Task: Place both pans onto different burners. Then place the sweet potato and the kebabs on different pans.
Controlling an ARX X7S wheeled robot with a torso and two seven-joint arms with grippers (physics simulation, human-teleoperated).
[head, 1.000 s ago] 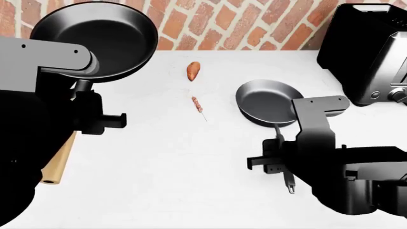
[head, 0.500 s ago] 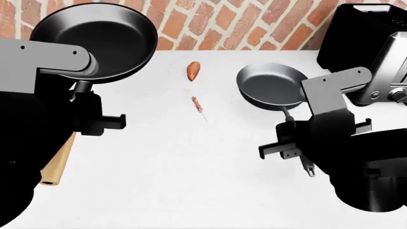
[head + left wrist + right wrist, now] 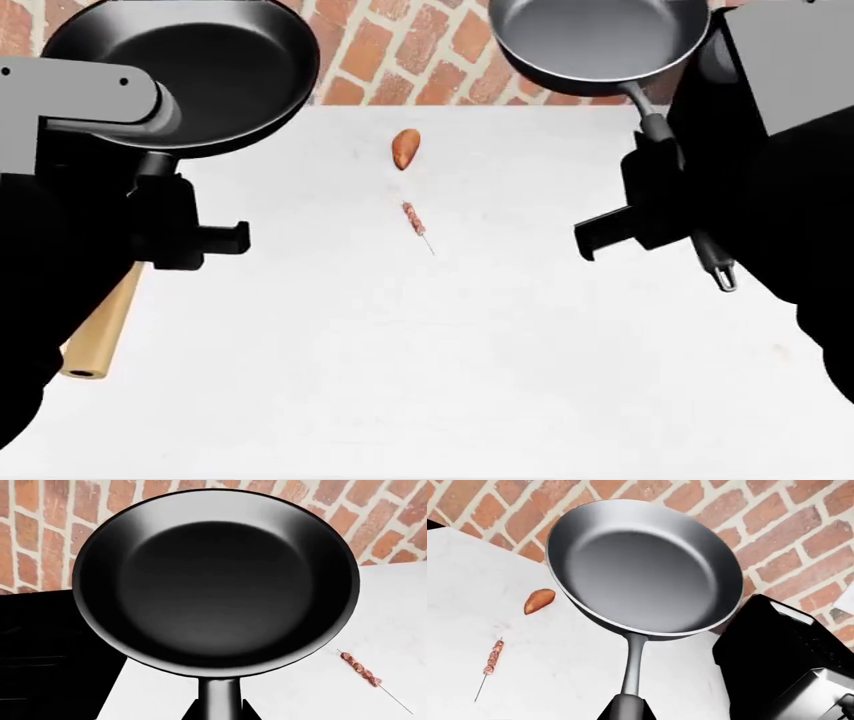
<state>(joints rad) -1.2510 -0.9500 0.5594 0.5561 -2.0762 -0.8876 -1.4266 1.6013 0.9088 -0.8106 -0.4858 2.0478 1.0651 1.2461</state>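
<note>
Head view: left gripper (image 3: 167, 215) holds black pan (image 3: 187, 75), right gripper (image 3: 654, 215) holds grey pan (image 3: 601, 40), both aloft; no burner reached; sweet potato (image 3: 406, 148), kebabs (image 3: 415, 218) wait on counter (image 3: 427, 360).

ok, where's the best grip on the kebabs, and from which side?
Probably from straight above: the kebabs lie flat on the white counter, apart from the sweet potato. Close on the meat section, fingers across the skewer; the bare metal tip looks too thin to pinch. Both grippers currently hold pans.
</note>
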